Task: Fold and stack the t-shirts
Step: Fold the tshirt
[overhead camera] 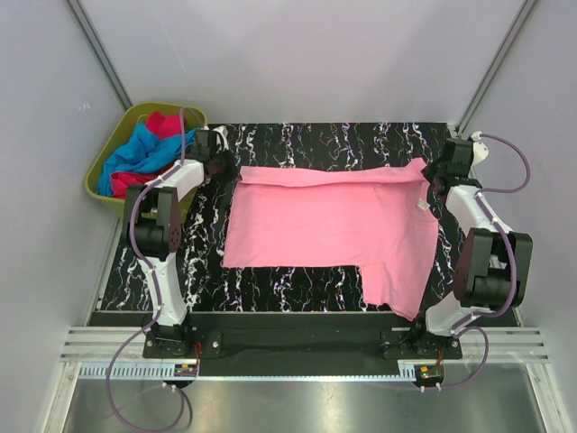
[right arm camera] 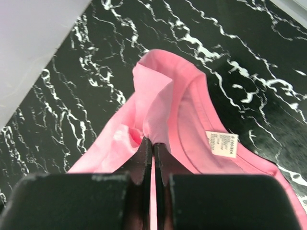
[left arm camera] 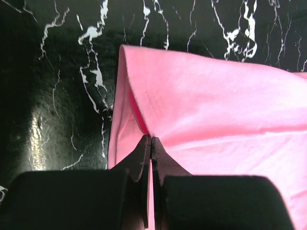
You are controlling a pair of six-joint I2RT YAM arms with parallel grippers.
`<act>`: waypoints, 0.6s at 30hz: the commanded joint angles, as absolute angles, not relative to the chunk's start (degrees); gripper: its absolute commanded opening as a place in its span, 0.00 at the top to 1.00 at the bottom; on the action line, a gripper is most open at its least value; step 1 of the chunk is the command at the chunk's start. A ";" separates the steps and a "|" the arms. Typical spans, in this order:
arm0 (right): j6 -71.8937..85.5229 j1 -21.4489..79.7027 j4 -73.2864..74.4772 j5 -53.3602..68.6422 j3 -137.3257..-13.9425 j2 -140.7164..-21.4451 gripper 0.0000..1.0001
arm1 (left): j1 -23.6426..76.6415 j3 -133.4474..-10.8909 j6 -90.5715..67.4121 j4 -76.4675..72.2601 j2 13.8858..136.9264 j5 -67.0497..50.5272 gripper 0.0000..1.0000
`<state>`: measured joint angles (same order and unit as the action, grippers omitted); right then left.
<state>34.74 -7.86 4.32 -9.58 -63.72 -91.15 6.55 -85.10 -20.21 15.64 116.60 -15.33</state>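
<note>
**A:** Entry one, top view?

**B:** One light pink t-shirt (overhead camera: 329, 225), spread flat across the middle of the table (overhead camera: 297, 135). One sleeve (overhead camera: 392, 289) reaches toward 5 o'clock. The far edge is turned over toward 6 o'clock in a narrow band. An olive-green bin (overhead camera: 101, 185) sits at 10 o'clock and holds a bright blue shirt (overhead camera: 149, 153) and a magenta shirt (overhead camera: 162, 122).

**A:** Left wrist view?

**B:** The left end effector (left arm camera: 150, 143) has its fingers pressed together on the folded corner of the pink cloth. The cloth runs off toward 2 o'clock over black marbled surface.

**A:** Right wrist view?

**B:** The right end effector (right arm camera: 152, 143) is pinching a bunched pleat just beside the collar (right arm camera: 192, 96). A white label (right arm camera: 221, 143) lies at 3 o'clock, inside the neckline.

**A:** Any writing?

**B:** Rows of grey print on the label, too small to read. No brand can be made out.

**A:** Handling note?

**B:** Judged step: the first fold, carrying the far edge toward 6 o'clock.
- Both grips should travel level and at one pace, with the cloth taut between them.
- The carried edge should land square on the near edge, and the grips should let go only once it lies flat.
- The bunched right grip may drag in a crease.
- The loose sleeve will probably need tucking afterwards.
</note>
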 commanded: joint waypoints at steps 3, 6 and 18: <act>35.42 -9.23 5.36 -8.79 -62.58 -87.45 1.00 | 6.07 -83.50 -20.83 16.61 112.85 -17.32 1.00; 35.07 -9.49 5.54 -8.53 -62.14 -88.24 1.00 | 6.06 -84.72 -20.57 17.92 114.08 -17.75 1.00; 35.33 -11.34 5.80 -6.24 -63.45 -93.86 1.00 | 6.15 -84.55 -20.48 19.25 115.14 -17.84 1.00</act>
<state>35.03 -10.76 6.33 -7.14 -62.22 -92.18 6.55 -83.85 -20.60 19.70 116.31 -16.58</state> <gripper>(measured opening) 0.017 0.012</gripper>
